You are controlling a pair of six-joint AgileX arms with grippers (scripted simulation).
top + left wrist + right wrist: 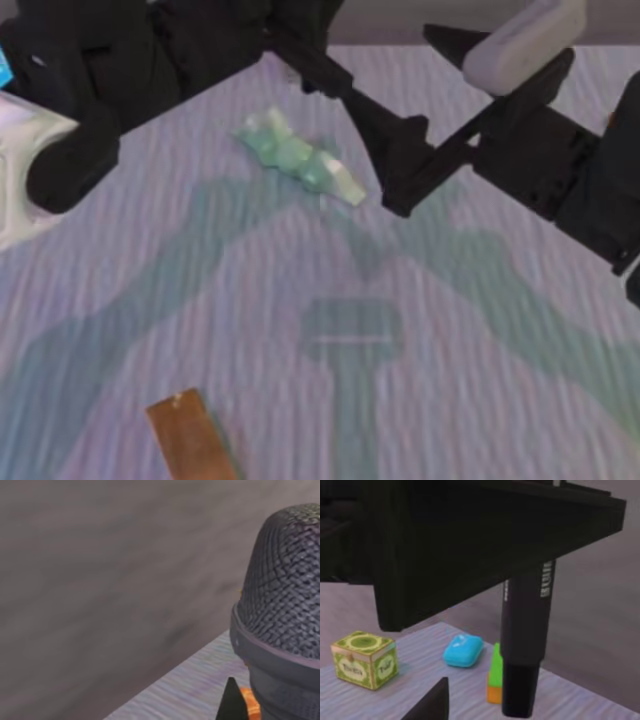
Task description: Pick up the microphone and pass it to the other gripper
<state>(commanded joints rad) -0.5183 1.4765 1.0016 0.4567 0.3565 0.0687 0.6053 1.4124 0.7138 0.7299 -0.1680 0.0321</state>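
Your left pincer [385, 125] and right pincer [420, 175] meet above the worktop's [200, 300] far edge, near its middle. The microphone [282, 615] is lifted between them, its handle [525, 645] hanging upright. You cannot tell whether either pincer is clenched. A pale green packet [300, 158] lies just beside them.

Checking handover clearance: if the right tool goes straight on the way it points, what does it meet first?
The microphone. Its black handle stands upright straight ahead of the right tool, held up by the left tool. Depth is unclear, but it looks close.
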